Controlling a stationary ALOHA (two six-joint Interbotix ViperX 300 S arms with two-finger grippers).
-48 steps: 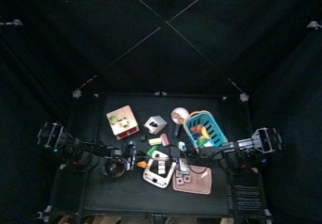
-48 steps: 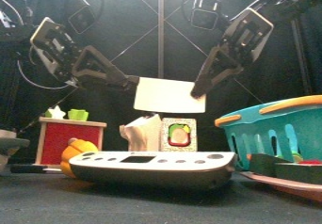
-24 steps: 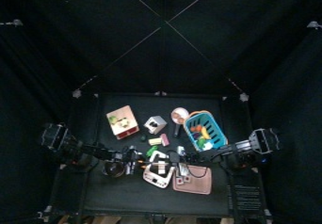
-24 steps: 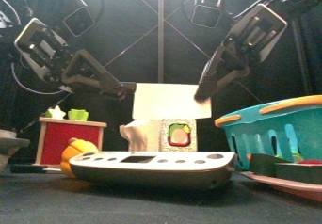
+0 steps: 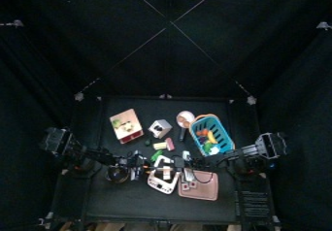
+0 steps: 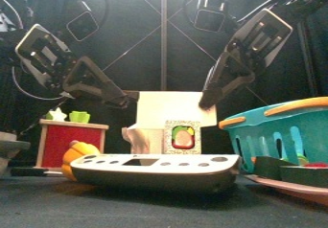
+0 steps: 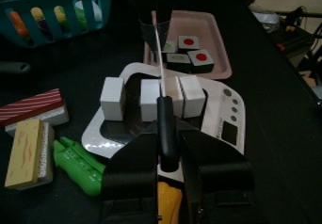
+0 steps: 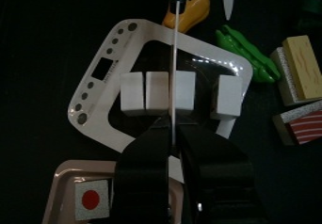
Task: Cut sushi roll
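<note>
The white sushi roll [image 7: 191, 98] lies in several chunks on a white toy appliance with buttons; the front view shows its end face [image 6: 181, 137]. A flat white knife blade [image 6: 171, 104] hangs broadside just above the roll [image 8: 149, 91], and both wrist views show it edge-on as a thin line [image 7: 157, 72] [image 8: 168, 58]. My left gripper [image 7: 165, 167] is shut on the knife's dark near end, left of the appliance [image 6: 128, 102]. The right gripper [image 8: 168, 145] is shut at the blade's other end [image 6: 205, 100]. I cannot tell whether it grips the blade.
A teal basket [image 6: 275, 126] stands to the right, with a pink tray [image 7: 201, 49] of sushi pieces beside the toy appliance. Left of the appliance are an orange toy piece [image 6: 80, 155] and a red box [image 6: 71, 141]; behind it are a green vegetable and wooden blocks.
The knife blade went from tilted to level and came down toward the roll. The left arm lowered with it. The right arm lowered too.
</note>
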